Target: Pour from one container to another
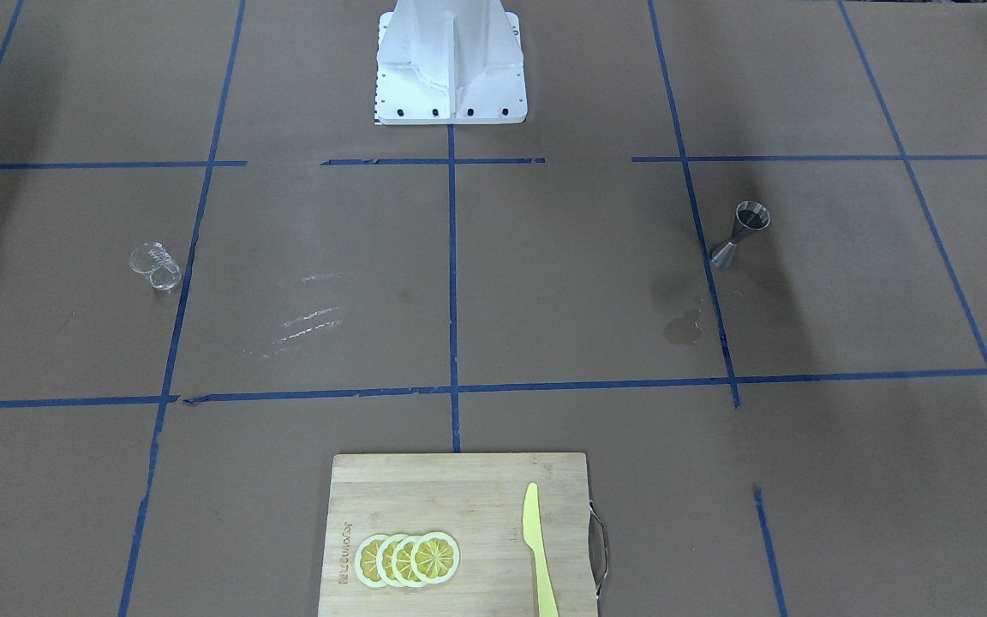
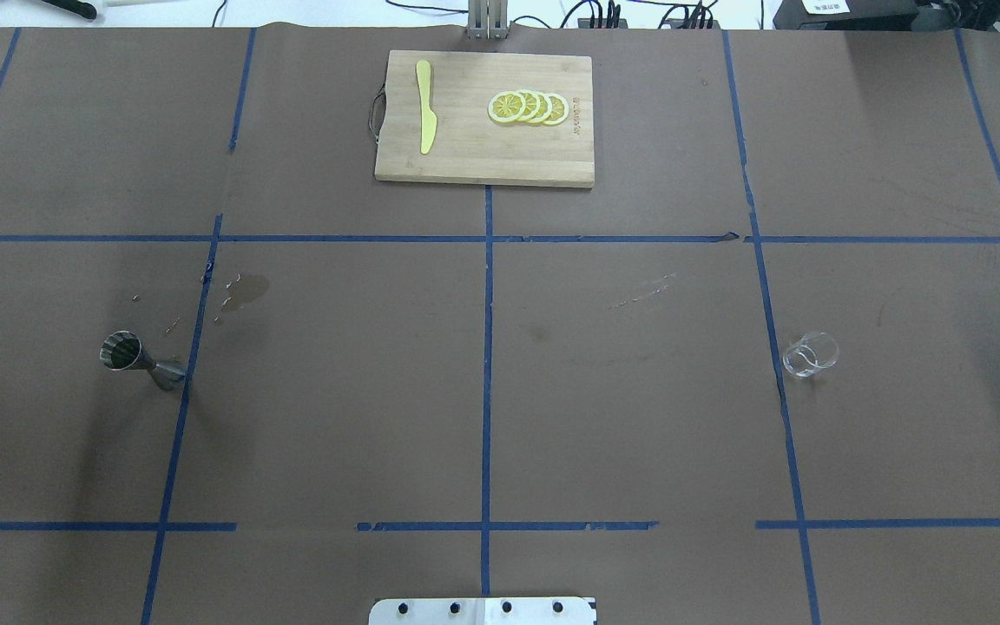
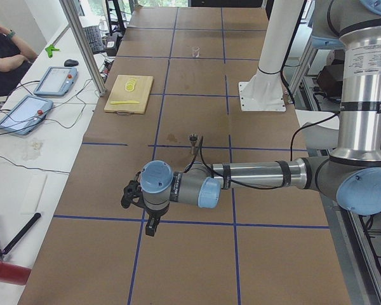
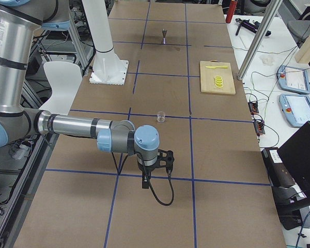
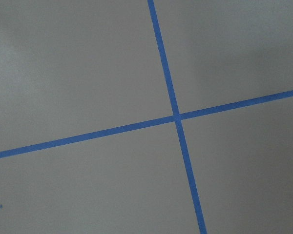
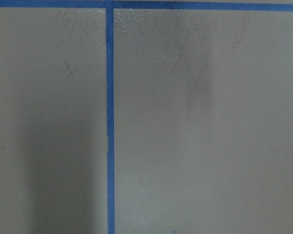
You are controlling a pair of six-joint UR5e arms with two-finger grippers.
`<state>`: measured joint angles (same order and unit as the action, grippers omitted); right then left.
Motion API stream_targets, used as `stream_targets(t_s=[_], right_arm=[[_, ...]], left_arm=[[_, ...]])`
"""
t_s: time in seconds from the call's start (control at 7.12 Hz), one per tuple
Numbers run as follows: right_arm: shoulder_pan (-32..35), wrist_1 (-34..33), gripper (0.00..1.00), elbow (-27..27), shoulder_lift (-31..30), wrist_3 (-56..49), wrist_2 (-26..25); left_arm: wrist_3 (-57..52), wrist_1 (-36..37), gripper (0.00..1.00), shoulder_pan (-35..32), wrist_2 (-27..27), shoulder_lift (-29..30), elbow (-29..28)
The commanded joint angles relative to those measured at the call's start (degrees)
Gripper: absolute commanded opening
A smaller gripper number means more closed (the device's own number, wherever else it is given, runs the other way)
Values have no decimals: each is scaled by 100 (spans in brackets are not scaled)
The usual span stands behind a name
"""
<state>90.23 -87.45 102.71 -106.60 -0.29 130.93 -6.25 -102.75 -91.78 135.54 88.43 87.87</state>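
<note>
The clear cup (image 2: 810, 354) stands upright on the brown paper on the robot's right side, and shows again in the front view as the cup (image 1: 155, 266). The steel jigger (image 2: 140, 360) stands upright on the left side beside a blue tape line; the front view shows the jigger (image 1: 742, 233) too. Neither gripper is near either one. The left gripper (image 3: 132, 195) hangs high over the table's near end, short of the jigger (image 3: 192, 140). The right gripper (image 4: 165, 159) hovers to the right of the cup (image 4: 161, 117). They are both open. Both wrist views show only paper and tape.
A wooden cutting board (image 2: 483, 156) at the far middle carries lemon slices (image 2: 528, 107) and a yellow knife (image 2: 424, 117). A wet stain (image 2: 244, 291) lies just beyond the jigger. The white robot base (image 1: 451, 64) stands at the near middle. Tablets and cables sit off the table's far side.
</note>
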Motion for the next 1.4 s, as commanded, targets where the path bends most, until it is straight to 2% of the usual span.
stream_targets(t_s=[0.0,0.56,0.84,1.26], right_arm=[[-5,17,100,-14,77,2,20],[-6,52,100,-59,69,-85,2],[-6,411,100,-111,51,-50,11],[-6,421,100,-102,-10,-85,3]], left_arm=[[1,1,100,-7,-63,-10,-15],[0,-8,100,2,-63,-1,-15],[0,-8,100,2,-63,-1,-15],[-8,-8,100,2,-46,-1,-15]])
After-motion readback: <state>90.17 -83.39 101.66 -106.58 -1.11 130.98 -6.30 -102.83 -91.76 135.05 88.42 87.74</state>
